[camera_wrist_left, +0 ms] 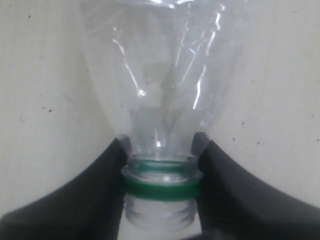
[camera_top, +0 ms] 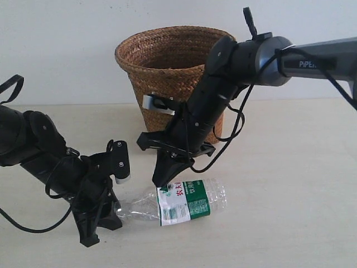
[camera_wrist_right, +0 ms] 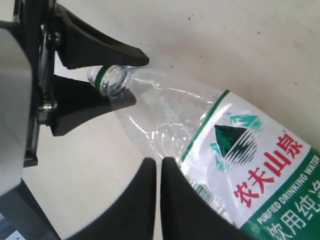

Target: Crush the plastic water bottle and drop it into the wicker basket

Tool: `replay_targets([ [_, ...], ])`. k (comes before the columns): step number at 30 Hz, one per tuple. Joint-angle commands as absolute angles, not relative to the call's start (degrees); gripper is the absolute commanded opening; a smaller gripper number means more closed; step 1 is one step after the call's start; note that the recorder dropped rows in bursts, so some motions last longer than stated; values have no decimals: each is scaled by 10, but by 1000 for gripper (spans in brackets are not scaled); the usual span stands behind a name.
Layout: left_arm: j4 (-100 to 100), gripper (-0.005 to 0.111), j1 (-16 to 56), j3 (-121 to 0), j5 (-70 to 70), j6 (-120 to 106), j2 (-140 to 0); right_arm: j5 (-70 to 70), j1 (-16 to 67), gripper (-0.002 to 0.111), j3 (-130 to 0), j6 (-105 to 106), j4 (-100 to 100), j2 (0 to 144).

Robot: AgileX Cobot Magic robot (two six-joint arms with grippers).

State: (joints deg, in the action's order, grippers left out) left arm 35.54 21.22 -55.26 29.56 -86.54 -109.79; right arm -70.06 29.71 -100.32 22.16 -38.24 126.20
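The plastic water bottle [camera_top: 187, 204] lies on its side on the table, clear with a green-and-white label. Its mouth is open with bare threads and only a green ring [camera_wrist_left: 161, 186]; no cap shows. My left gripper [camera_top: 115, 211] is shut on the bottle's neck [camera_wrist_left: 161, 172], one finger on each side. My right gripper [camera_top: 159, 184] points down with its jaws shut and nothing between them. Its tips [camera_wrist_right: 160, 162] sit at the bottle's [camera_wrist_right: 240, 150] clear shoulder by the label edge. The wicker basket [camera_top: 150, 84] stands behind.
The right arm [camera_top: 256, 56] crosses in front of the basket's right side. A small white part of the right gripper shows at the basket's front. A pale wall rises behind the table [camera_top: 290, 184].
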Motion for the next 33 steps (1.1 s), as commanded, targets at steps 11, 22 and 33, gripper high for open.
replay_targets([
  [11, 362, 5, 213, -555, 297, -861, -1095, -668, 293, 0, -1000, 246, -470, 1330],
  [22, 375, 5, 213, -555, 299, -861, -1095, -619, 302, 0, -1000, 243, -469, 1385],
  [33, 377, 5, 213, -555, 300, -861, -1095, -606, 302, 0, -1001, 178, -375, 1417],
])
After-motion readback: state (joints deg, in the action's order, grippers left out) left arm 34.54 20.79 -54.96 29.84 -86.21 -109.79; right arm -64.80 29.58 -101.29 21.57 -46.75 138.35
